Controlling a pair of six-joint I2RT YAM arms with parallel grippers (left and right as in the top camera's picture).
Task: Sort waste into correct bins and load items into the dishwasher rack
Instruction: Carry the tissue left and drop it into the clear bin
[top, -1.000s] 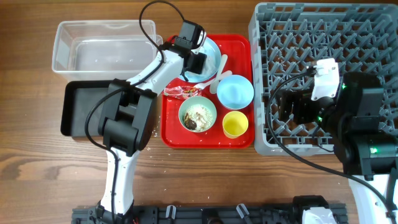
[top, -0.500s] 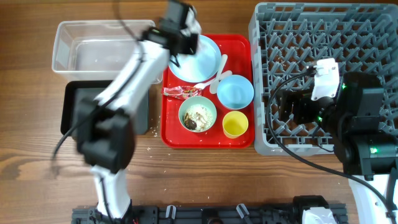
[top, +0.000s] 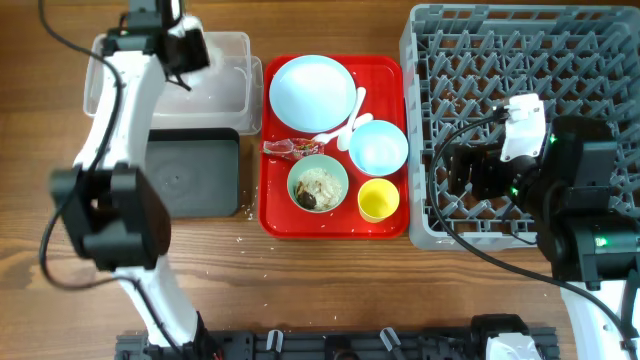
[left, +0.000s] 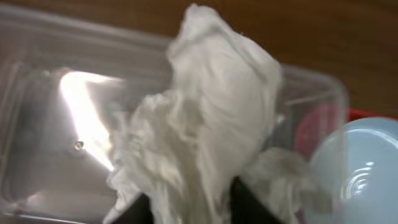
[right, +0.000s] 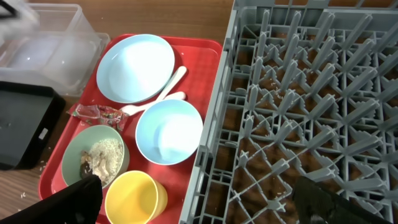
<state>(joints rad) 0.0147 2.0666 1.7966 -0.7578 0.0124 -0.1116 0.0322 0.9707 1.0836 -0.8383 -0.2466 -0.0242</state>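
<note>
Swung away from the pale blue plate (top: 312, 92), the left hand (top: 188, 50) now hangs over the clear tub (top: 220, 95) at ten o'clock on the tabletop (top: 40, 200), opening to let go of the crumpled white tissue (left: 199, 112), which dangles above the tub's floor. At three o'clock, the right hand (right: 202, 202) sits spread wide over the dishwasher rack (top: 560, 60), grasping nothing.
</note>
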